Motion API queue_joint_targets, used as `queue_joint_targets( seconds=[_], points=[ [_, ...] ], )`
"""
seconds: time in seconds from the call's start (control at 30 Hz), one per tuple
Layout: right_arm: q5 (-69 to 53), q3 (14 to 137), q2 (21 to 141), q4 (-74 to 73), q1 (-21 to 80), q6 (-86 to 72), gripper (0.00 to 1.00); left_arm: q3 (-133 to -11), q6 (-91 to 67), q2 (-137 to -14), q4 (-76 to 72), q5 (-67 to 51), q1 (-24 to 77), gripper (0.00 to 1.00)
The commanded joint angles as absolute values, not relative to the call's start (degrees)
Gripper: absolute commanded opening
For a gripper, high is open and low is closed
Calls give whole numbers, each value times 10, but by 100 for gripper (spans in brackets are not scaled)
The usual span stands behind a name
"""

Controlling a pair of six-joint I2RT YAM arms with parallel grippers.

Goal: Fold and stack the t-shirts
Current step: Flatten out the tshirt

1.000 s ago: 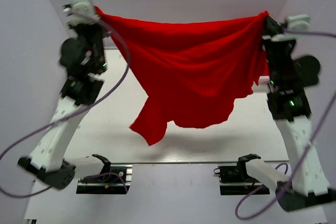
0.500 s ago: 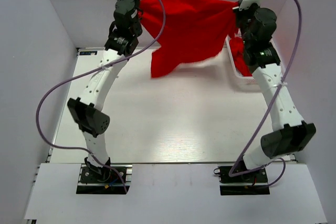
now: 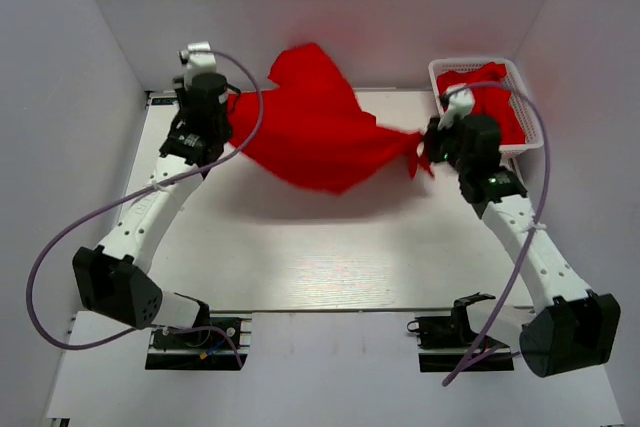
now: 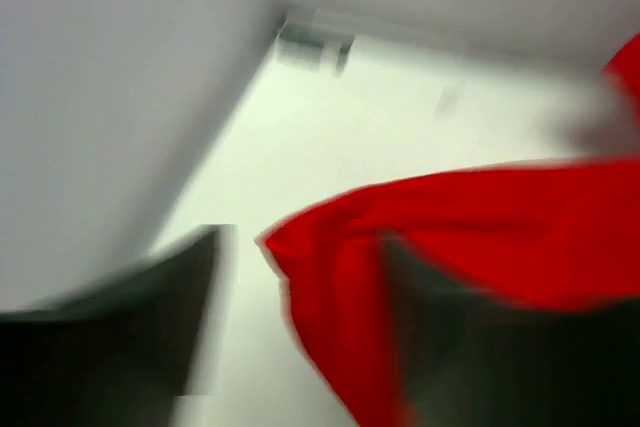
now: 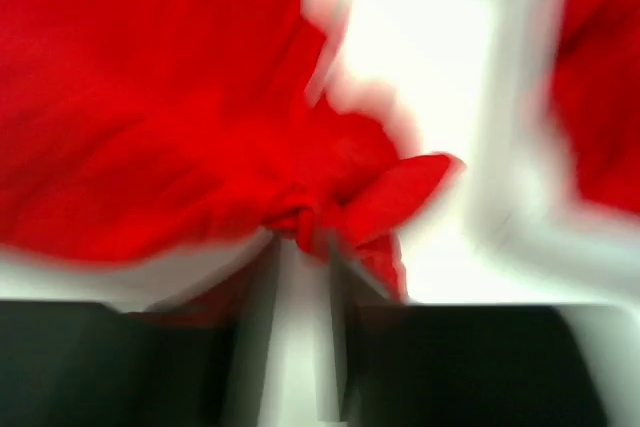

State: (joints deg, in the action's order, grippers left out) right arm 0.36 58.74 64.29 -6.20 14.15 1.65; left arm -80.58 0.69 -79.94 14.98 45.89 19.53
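T-shirt (image 3: 320, 142) lowered, right claw (image 5: 302, 242) pinching it, left claw (image 4: 300, 247) spread (only wrist views tell)

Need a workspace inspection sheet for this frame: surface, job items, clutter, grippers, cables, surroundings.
Surface: white table, no marks seen.
Job's things: red t-shirt strung between both grippers above the table; more t-shirts in the white basket, far right.
Clutter: nothing seen.
Grippers: left gripper and right gripper each at a shirt end; grip unclear through blur.
Cables: purple cables loop off both arms.
Surroundings: plain walls on three sides.
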Motion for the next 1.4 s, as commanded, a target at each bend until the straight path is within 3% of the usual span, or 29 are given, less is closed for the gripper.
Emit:
queue_joint_targets(
  seconds=[0.0,0.03,0.07,0.1,0.27,0.47,0.67,0.93,1.13,1.37],
  points=[
    [-152,540,649,-183,146,-38,38,-725,-176,-792,323,483,171,86],
    [-159,535,660,-187,144,-50,57,-698,-198,-792,340,474,171,100],
    [-183,524,668,-188,145,-47,83,-689,-213,-792,358,465,164,100],
    [-184,515,670,-186,143,-44,90,-684,-223,-802,359,458,164,100],
    [-128,537,697,-175,142,-46,90,-722,-249,-844,389,453,153,100],
    [-150,576,750,-94,143,-45,90,-736,-196,-899,312,295,153,100],
    [-149,704,904,-101,147,-29,90,-736,-208,-997,321,220,165,100],
    [-51,866,1133,-157,146,-89,90,-677,-228,-1026,294,149,165,100],
    [-28,807,1144,-139,144,-171,90,-647,-235,-1020,265,127,160,100],
    [15,620,1052,-141,144,-227,90,-642,-235,-1034,265,149,155,100]
  ],
)
